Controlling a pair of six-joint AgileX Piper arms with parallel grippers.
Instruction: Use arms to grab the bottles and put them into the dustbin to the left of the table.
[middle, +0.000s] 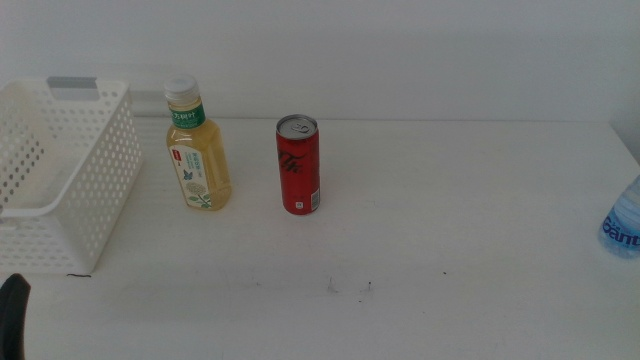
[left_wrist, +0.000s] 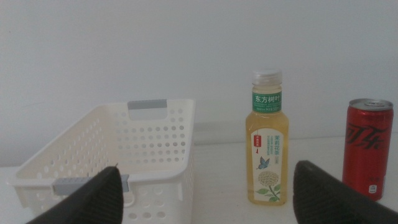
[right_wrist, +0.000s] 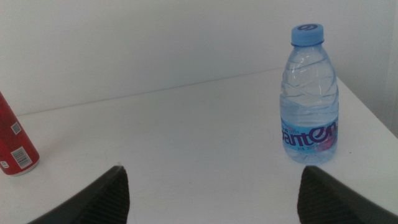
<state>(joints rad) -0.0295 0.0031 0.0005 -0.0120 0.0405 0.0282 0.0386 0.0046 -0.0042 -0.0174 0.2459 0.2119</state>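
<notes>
From the overhead camera you see a white table (middle: 450, 230) with a white perforated basket (middle: 100, 190) at its far left edge, its inside showing nothing yet. Just to the right of the basket stands a yellow tea bottle (middle: 200, 160) with a white cap, upright; a little further right stands a red can (middle: 298, 165), also upright. At the far right edge only part of a clear water bottle (middle: 622, 225) shows. A dark tip of the left gripper (middle: 12, 315) sits at the bottom left corner; the right arm is out of this view. From the left wrist camera, the left gripper (left_wrist: 205, 193) has its jaws spread wide and holds nothing; the basket, the tea bottle (left_wrist: 266, 149) and the can (left_wrist: 368, 146) all stand ahead of it, well apart from the jaws. From the right wrist camera, the right gripper (right_wrist: 211, 193) is likewise spread wide and empty, with the blue-capped water bottle (right_wrist: 309, 99) standing upright ahead near the table's corner. You appear to be at the very start: nothing is grasped. Your next move likely calls for reaching the left arm forward to centre the tea bottle between its jaws before closing.
</notes>
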